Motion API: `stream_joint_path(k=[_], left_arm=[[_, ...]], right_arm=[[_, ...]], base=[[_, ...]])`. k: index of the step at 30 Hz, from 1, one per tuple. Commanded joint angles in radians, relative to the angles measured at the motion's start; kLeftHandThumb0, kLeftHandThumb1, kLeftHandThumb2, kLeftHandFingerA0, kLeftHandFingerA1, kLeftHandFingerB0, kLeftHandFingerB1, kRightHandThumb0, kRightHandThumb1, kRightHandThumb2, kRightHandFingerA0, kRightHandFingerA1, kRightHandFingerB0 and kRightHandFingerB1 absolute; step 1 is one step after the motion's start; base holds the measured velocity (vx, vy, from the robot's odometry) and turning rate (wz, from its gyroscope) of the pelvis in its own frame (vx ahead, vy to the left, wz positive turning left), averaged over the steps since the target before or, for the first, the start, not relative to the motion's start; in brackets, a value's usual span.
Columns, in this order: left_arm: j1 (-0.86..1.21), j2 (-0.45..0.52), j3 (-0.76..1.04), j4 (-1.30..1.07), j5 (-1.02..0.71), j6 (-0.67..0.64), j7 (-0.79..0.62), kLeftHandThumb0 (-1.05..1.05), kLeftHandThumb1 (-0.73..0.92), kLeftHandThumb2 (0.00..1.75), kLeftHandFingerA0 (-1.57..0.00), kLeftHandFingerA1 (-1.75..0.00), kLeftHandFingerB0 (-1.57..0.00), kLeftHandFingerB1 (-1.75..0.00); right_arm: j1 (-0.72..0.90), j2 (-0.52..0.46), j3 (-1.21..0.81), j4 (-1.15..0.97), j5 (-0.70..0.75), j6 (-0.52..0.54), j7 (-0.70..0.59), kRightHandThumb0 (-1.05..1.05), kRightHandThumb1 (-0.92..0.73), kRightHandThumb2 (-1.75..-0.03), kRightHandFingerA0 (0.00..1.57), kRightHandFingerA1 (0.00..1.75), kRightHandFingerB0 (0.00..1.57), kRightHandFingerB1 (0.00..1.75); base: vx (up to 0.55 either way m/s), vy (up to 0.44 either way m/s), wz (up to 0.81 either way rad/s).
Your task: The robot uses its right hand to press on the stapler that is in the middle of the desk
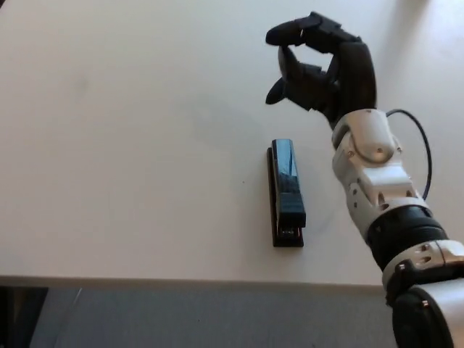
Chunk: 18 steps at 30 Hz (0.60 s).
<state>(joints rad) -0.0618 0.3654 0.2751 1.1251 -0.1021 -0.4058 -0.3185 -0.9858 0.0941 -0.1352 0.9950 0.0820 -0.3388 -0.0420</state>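
The stapler [285, 193] lies flat on the pale desk [130, 145], a slim black thing with a glossy top that catches a strip of light along its length. It runs lengthwise away from the robot, one end close to the near edge of the desk, the other end pointing toward the far side. Nothing touches it. The right hand [326, 69] hangs above the desk beyond the stapler's far end and a little to the right of it, clear of the stapler with bare desk between the two. That hand is black, and its thick fingers [293, 32] curl toward the left without closing on anything; the thumb stands apart from them, so the hand is empty and loosely spread. Behind it the white and grey forearm [377, 181] slants down toward the lower right corner, passing to the right of the stapler without meeting it, and a thin dark cable [426, 156] loops out beside the wrist. The desk's front edge runs across the bottom of the view, with grey floor [181, 319] below it. The left hand does not show anywhere.
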Motion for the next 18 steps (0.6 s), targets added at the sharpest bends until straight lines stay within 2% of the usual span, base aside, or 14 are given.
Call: stream_joint_path(k=[1, 2, 3, 4, 6, 7, 8, 9, 11, 13, 15, 16, 18], left_arm=[[-0.002, 0.028, 0.014, 0.005, -0.014, 0.005, -0.003, -0.63, 0.87, 1.06, 0.0, -0.26, 0.0, -0.19], [-0.001, 0.03, 0.014, 0.005, -0.013, 0.007, -0.005, -0.63, 0.88, 1.06, 0.0, -0.25, 0.0, -0.19], [0.001, 0.033, 0.013, 0.001, -0.009, 0.009, -0.003, -0.63, 0.88, 1.07, 0.0, -0.26, 0.0, -0.2], [0.003, 0.035, 0.015, 0.0, -0.011, 0.014, -0.003, -0.63, 0.88, 1.07, 0.0, -0.26, 0.0, -0.2], [0.009, 0.036, 0.021, 0.0, -0.017, 0.015, -0.007, -0.63, 0.88, 1.06, 0.0, -0.26, 0.0, -0.19], [0.01, 0.035, 0.023, -0.001, -0.019, 0.015, -0.01, -0.63, 0.87, 1.05, 0.0, -0.26, 0.0, -0.2], [0.008, 0.034, 0.029, 0.001, -0.026, 0.014, -0.017, -0.63, 0.86, 1.04, 0.0, -0.24, 0.0, -0.19], [0.006, 0.035, 0.028, 0.001, -0.022, 0.013, -0.011, -0.63, 0.86, 1.05, 0.0, -0.26, 0.0, -0.2], [0.008, 0.04, 0.022, 0.003, -0.01, 0.01, -0.004, -0.63, 0.87, 1.06, 0.0, -0.25, 0.0, -0.2], [0.008, 0.041, 0.028, 0.003, -0.017, 0.009, -0.01, -0.63, 0.87, 1.05, 0.0, -0.25, 0.0, -0.2], [-0.001, 0.046, 0.024, 0.013, -0.01, 0.008, -0.005, -0.63, 0.88, 1.06, 0.0, -0.25, 0.0, -0.2], [0.0, 0.047, 0.024, 0.014, -0.009, 0.007, -0.005, -0.63, 0.88, 1.06, 0.0, -0.25, 0.0, -0.2], [0.009, 0.045, 0.028, 0.012, -0.012, 0.003, 0.004, -0.62, 0.86, 1.05, 0.0, -0.26, 0.0, -0.21]], right_arm=[[-0.033, -0.1, -0.057, -0.076, 0.058, 0.073, 0.053, -0.16, -0.78, -0.69, 1.22, 1.28, 0.74, 1.14], [-0.038, -0.125, -0.076, -0.096, 0.072, 0.114, 0.054, -0.15, -0.79, -0.67, 1.26, 1.15, 0.78, 1.02], [-0.038, -0.16, -0.092, -0.118, 0.08, 0.133, 0.069, -0.13, -0.77, -0.75, 1.27, 1.18, 0.78, 1.02], [-0.035, -0.179, -0.104, -0.134, 0.09, 0.14, 0.083, -0.12, -0.8, -0.73, 1.25, 1.26, 0.74, 1.08], [-0.017, -0.228, -0.121, -0.19, 0.093, 0.143, 0.096, -0.1, -0.75, -0.82, 1.23, 1.28, 0.75, 1.1], [-0.009, -0.247, -0.125, -0.221, 0.092, 0.153, 0.099, -0.1, -0.75, -0.83, 1.22, 1.34, 0.71, 1.14], [0.004, -0.278, -0.138, -0.278, 0.1, 0.182, 0.102, -0.1, -0.74, -0.84, 1.21, 1.34, 0.7, 1.15], [0.012, -0.304, -0.152, -0.319, 0.104, 0.223, 0.091, -0.07, -0.7, -0.94, 1.18, 1.35, 0.75, 1.14], [0.026, -0.349, -0.173, -0.369, 0.115, 0.267, 0.096, -0.06, -0.69, -0.94, 1.17, 1.37, 0.72, 1.2], [0.037, -0.413, -0.226, -0.369, 0.161, 0.272, 0.141, -0.02, -0.66, -1.0, 1.23, 1.31, 0.75, 1.16], [0.042, -0.497, -0.28, -0.32, 0.199, 0.256, 0.209, 0.04, -0.65, -1.04, 1.2, 1.36, 0.74, 1.18], [0.042, -0.501, -0.284, -0.32, 0.202, 0.259, 0.215, 0.04, -0.65, -1.04, 1.2, 1.36, 0.74, 1.18], [0.07, -0.57, -0.325, -0.304, 0.21, 0.244, 0.239, 0.06, -0.63, -1.06, 1.16, 1.36, 0.74, 1.23]], base=[[0.0, 0.0, 0.0], [0.0, 0.0, 0.0], [0.0, 0.0, 0.0], [0.0, 0.0, 0.0], [0.0, 0.0, 0.0], [0.0, 0.0, 0.0], [0.0, 0.0, 0.0], [0.0, 0.0, 0.0], [0.0, 0.0, 0.0], [0.0, 0.0, 0.0], [0.0, 0.0, 0.0], [0.0, 0.0, 0.0], [0.0, 0.0, 0.0]])
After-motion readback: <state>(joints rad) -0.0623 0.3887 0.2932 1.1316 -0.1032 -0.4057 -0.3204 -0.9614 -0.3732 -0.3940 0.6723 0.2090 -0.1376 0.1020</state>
